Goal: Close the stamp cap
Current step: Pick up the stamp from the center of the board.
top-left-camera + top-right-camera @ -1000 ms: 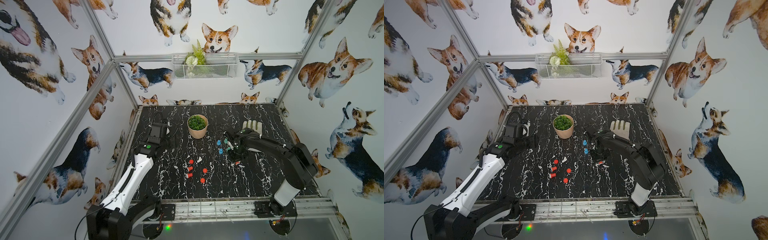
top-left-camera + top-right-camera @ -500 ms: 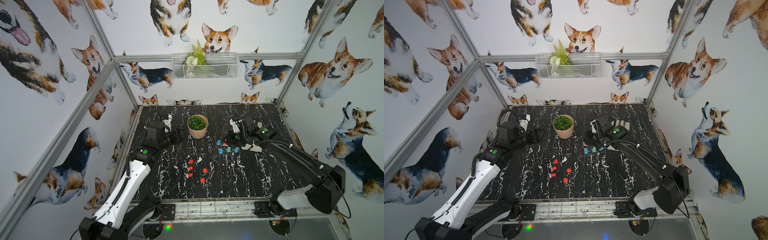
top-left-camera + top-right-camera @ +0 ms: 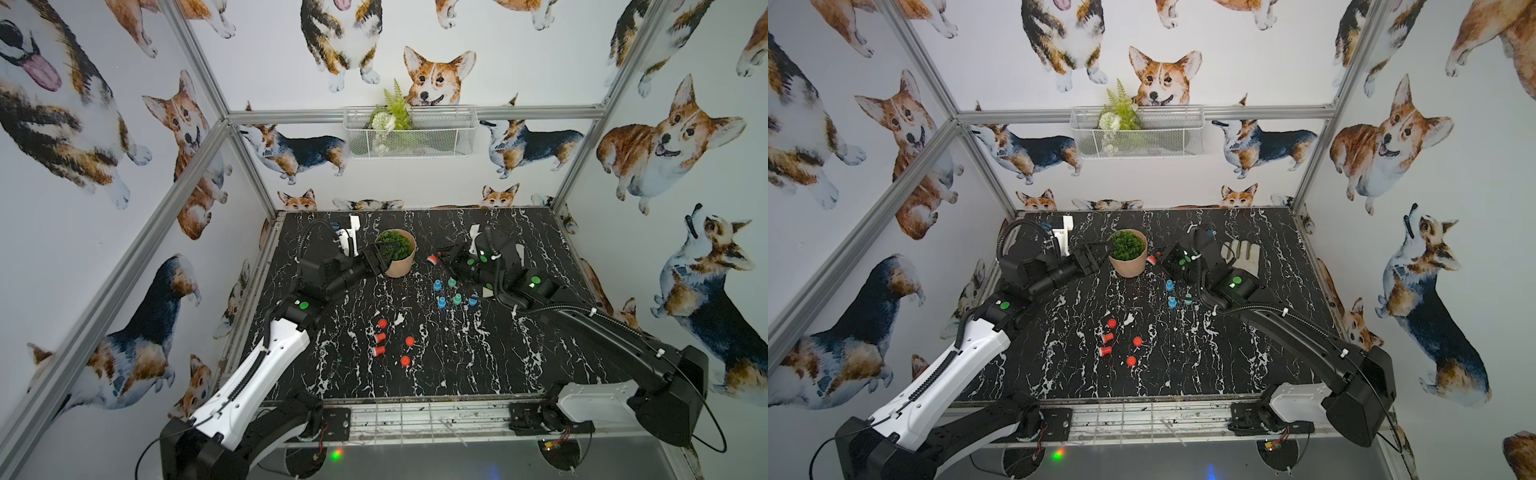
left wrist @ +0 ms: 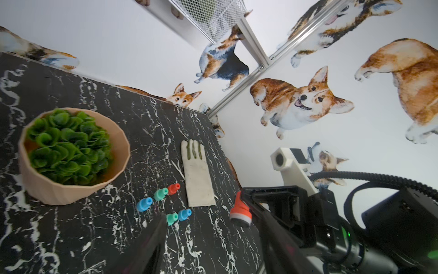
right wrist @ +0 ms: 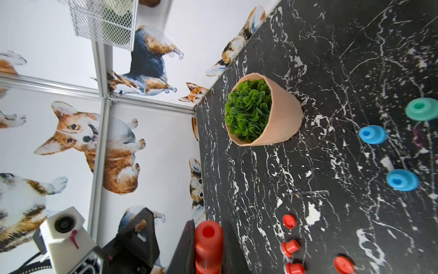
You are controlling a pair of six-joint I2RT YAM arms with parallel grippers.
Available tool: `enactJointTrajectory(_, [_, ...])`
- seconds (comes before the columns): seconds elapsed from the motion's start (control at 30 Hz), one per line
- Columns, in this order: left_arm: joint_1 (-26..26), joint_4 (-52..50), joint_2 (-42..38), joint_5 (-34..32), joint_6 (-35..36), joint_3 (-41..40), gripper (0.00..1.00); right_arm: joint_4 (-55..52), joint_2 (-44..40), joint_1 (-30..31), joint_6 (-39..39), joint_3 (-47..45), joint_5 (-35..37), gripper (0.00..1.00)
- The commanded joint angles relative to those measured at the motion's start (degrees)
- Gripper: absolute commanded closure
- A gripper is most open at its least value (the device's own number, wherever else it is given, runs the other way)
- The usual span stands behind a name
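A red stamp (image 4: 240, 212) with a white band and a dark pad is held off the table, with my right gripper (image 3: 436, 258) shut on its handle (image 5: 208, 244). It hangs just right of the plant pot (image 3: 401, 266). My left gripper (image 3: 383, 251) is open and empty on the pot's left side, pointing at the stamp, which shows close to one of its fingers (image 4: 272, 232) in the left wrist view. Several small red pieces (image 3: 379, 336) lie mid-table, among them a round red cap (image 5: 289, 221).
Several blue and teal stamps (image 3: 442, 302) stand under the right arm, and a red one (image 4: 173, 188) stands beside them. A pale glove (image 3: 1246, 255) lies at the back right. A wire basket (image 3: 409, 131) hangs on the back wall.
My right gripper has lifted the red stamp from beside the blue pieces and carried it back and left toward the pot. The left gripper has reached right toward the pot.
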Motion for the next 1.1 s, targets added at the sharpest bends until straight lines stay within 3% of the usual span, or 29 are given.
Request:
enactJointTrajectory(0.0, [-3.2, 4.6, 1.6, -0.6, -0.4, 1.5, 0.35, 6.0, 1.1, 1.2, 12.6, 1.4, 4.2, 1.00])
enactJointTrajectory(0.47, [-8.4, 2.4, 7.9, -4.9, 2.2, 5.0, 0.42, 10.1, 2.8, 1.6, 16.4, 2.2, 1.0, 1.00])
enactJointTrajectory(1.07, [-8.8, 4.6, 10.6, -3.6, 3.9, 6.9, 0.72, 12.7, 2.1, 1.9, 18.5, 0.5, -0.9, 1.00])
